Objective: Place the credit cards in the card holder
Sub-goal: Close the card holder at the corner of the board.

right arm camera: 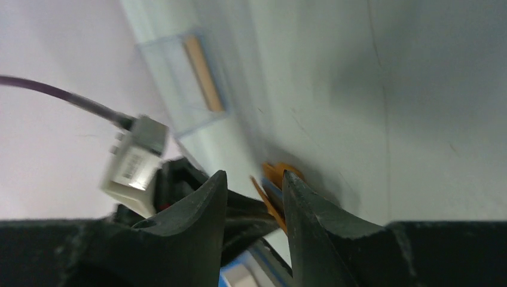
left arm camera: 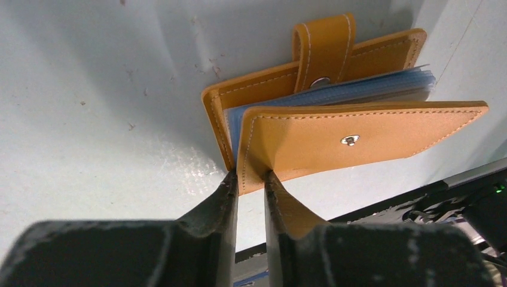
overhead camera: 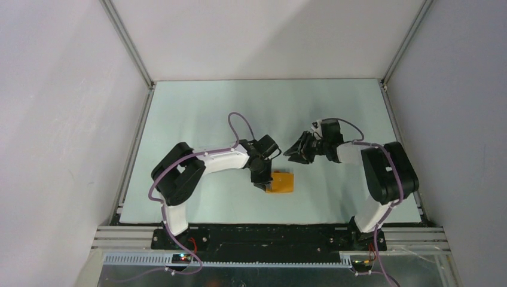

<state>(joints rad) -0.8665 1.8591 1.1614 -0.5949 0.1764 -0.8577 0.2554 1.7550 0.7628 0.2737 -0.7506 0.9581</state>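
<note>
Pale green tabletop [overhead camera: 197, 119], lower centre: left gripper [left arm camera: 250, 179] pinches the card holder [left arm camera: 382, 128] flap. Right gripper [right arm camera: 252, 179] is parted and empty, and the blurred white label [right arm camera: 133, 162] is unreadable.

Colours: orange-mustard holder, black grippers, pale table.

Card holder [left arm camera: 359, 137]: orange-mustard leather, pale stitching along edges, silver snap studs, light blue see-thru sleeves inside. Left gripper [left arm camera: 251, 179] & right gripper [right arm camera: 254, 179]: matt black, pale scuffs on left. Left arm [overhead camera: 218, 158] & right arm [overhead camera: 388, 173]: white & black shells, purple cables [overhead camera: 236, 119]. Table [overhead camera: 197, 119]: pale mint-grey, faint specks. Walls [overhead camera: 60, 119]: white. Clear case [right arm camera: 185, 84]: colourless, bluish edges, tan-orange strip inside.
</note>
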